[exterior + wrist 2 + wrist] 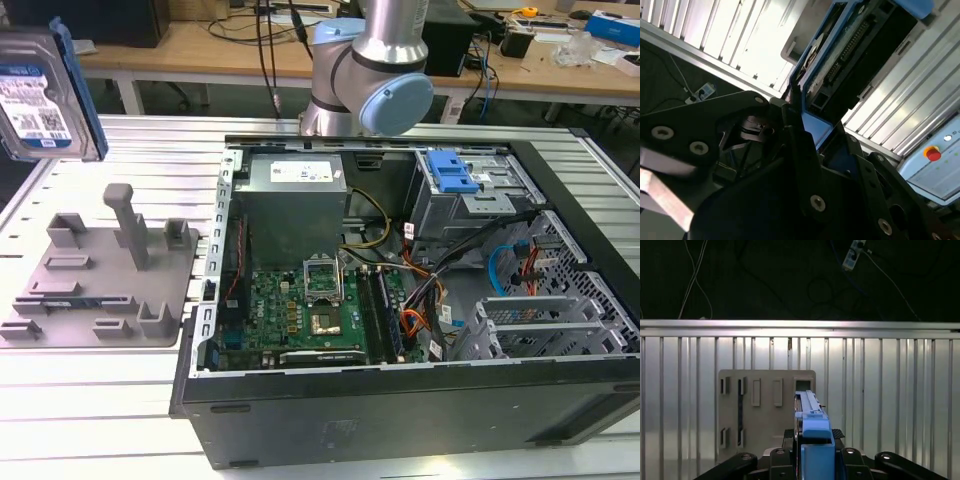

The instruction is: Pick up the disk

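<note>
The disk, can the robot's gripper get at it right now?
Probably yes, it looks like it already has it. In the first wrist view the disk stands on edge between the gripper fingers, lifted above the grey fixture on the table.

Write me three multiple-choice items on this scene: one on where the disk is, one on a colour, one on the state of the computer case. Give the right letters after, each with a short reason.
1. Where is the disk?
A. Lying in the computer case
B. Up in the air above the grey fixture
C. Flat on the slatted table

2. What colour are the rails along the disk's edges?
A. Blue
B. Red
C. Yellow

3. In what state is the computer case?
A. Closed with its side panel on
C. Standing upright on end
B. Lying on its side, open, with the board showing

Answers: 1 B, the exterior view shows the disk high over the grey fixture, and the gripper clamps it in the first wrist view. 2 A, the rail is blue. 3 B, the green board is in plain sight.
</note>
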{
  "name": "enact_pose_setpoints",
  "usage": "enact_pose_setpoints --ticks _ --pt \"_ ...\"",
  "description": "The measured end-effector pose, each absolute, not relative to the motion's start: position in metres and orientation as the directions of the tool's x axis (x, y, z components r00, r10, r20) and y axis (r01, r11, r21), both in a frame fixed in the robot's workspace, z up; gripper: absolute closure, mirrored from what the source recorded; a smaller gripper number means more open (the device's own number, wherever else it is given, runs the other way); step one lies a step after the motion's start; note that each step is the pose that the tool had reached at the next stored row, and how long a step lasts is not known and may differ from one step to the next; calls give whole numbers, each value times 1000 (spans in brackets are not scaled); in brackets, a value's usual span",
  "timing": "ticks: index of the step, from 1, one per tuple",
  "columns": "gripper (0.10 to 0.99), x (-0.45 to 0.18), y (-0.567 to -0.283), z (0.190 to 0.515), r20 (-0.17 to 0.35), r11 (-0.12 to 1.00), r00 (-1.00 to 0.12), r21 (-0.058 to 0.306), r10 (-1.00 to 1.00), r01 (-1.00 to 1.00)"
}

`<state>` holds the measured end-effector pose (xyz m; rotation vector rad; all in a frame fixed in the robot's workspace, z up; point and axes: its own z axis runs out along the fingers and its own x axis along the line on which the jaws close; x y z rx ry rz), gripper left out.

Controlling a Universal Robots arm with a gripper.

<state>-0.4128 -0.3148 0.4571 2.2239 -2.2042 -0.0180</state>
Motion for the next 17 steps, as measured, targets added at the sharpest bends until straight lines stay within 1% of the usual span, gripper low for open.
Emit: enact_pose_setpoints --ticks 4,7,17 --pt "718 -413 -316 478 -1 -9 9 15 -1000 -1000" --pt "718 -413 -316 503 -1 -9 9 16 -1000 -1000" --pt "718 -413 -317 504 -2 -9 9 15 -1000 -1000"
